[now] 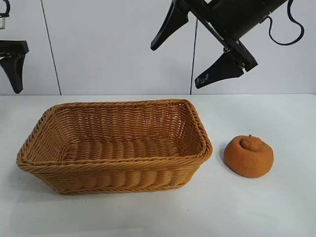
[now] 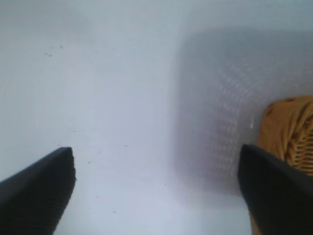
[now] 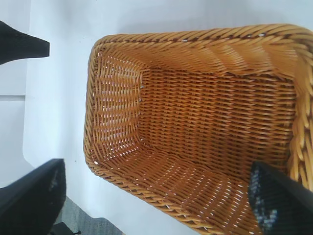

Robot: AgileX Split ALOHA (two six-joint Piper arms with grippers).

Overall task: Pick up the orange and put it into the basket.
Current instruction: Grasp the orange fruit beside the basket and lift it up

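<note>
Basket (image 1: 114, 146) holds nothing; orange (image 1: 248, 156) beside it; both grippers' jaws apart.

Matte black arms, tapered black jaws, a looping black cable (image 1: 286, 29).

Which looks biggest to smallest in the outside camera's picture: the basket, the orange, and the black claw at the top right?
1. The basket, by far the widest.
2. The right claw, open and hanging high; it may sit nearer or farther from the camera, so this rank is unsure.
3. The orange, resting on the table beside the basket.
</note>
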